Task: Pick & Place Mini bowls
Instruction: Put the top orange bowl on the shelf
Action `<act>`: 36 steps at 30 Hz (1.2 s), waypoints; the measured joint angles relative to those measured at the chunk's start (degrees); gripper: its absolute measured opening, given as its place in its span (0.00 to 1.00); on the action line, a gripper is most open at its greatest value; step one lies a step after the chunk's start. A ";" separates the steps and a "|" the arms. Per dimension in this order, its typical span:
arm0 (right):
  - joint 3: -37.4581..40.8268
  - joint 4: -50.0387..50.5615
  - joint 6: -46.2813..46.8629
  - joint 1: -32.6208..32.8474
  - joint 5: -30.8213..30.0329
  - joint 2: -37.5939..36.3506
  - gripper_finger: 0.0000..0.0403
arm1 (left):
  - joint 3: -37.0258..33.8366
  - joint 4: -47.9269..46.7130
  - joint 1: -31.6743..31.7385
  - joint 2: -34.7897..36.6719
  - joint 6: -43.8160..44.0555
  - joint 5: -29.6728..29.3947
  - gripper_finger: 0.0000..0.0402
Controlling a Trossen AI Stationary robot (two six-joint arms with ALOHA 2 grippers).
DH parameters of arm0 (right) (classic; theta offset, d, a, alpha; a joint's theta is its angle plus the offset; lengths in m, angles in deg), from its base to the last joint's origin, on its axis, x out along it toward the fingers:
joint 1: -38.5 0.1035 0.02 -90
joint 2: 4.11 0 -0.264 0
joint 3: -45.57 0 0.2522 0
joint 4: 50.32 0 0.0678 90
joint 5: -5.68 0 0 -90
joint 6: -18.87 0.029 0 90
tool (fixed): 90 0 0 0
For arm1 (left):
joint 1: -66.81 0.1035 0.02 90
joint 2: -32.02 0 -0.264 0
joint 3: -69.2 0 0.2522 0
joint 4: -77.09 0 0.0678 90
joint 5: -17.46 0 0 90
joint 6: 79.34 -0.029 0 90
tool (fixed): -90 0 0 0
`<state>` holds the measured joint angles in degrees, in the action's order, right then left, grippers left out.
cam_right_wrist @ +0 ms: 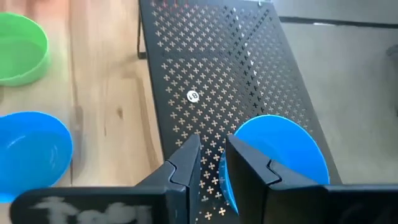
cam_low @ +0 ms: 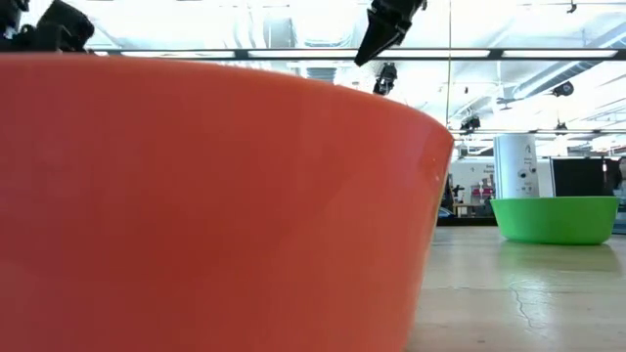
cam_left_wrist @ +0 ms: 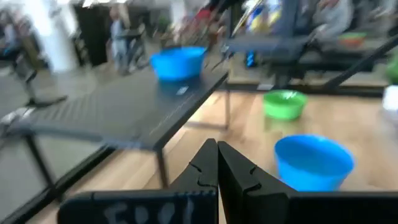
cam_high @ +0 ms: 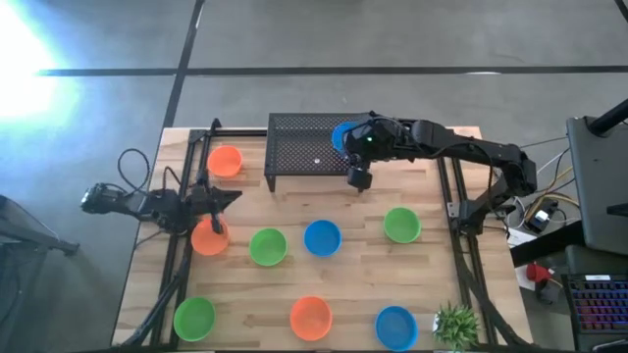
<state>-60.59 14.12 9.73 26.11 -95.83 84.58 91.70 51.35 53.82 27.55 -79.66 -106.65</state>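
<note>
Your right gripper [cam_right_wrist: 211, 165] is over the black perforated shelf [cam_high: 306, 147] at the back of the table [cam_high: 422, 294], its fingers a little apart and clear of the blue bowl [cam_right_wrist: 277, 152] standing on the shelf. That bowl looks empty, and it is the only bowl on the shelf. Your left gripper [cam_left_wrist: 216, 163] hangs at the left side of the table with its fingers pressed together on nothing, well above the table and out past an orange bowl [cam_high: 208, 236]. On the wood you have eight more bowls, all upright and, as far as you can see, empty: a second orange one [cam_high: 226, 161] just left of the shelf, a green one [cam_high: 268, 246] and a blue one [cam_high: 322, 236] side by side in the middle, and another green [cam_high: 401, 225] to the right of them. Along the front edge sit a green bowl [cam_high: 194, 318], an orange bowl [cam_high: 311, 317] and a blue bowl [cam_high: 395, 325], well apart, with a small potted plant [cam_high: 456, 324] beside the blue one at the corner.
</note>
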 joint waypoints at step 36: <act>0.00 -0.44 2.99 1.77 -0.04 -6.58 0.15 | 33.22 -50.60 3.26 -24.28 40.53 -8.29 0.00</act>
<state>-60.59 13.68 12.72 27.89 -95.87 78.00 124.92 0.76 57.08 3.26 -39.13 -114.95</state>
